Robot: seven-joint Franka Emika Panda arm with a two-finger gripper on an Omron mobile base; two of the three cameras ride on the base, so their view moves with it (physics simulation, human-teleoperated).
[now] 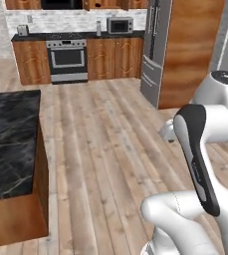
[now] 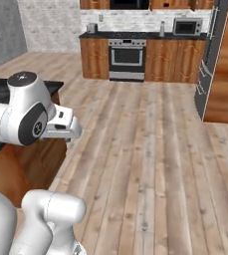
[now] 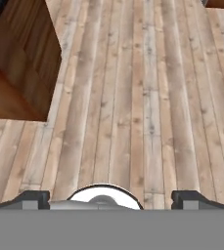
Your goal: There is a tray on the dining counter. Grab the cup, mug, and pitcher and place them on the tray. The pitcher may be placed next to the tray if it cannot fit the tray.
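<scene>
While the gripper hangs with fingers spread and nothing between them, tucked over bare floorboards just beside the dining counter, presumably for driving, that counter's visible corner carries no tray or vessel.

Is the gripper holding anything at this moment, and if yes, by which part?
Nothing is held. The gripper has its jaws wide open over the bare wood floor, with nothing between them.

One dining counter, one oven, one microwave.
</scene>
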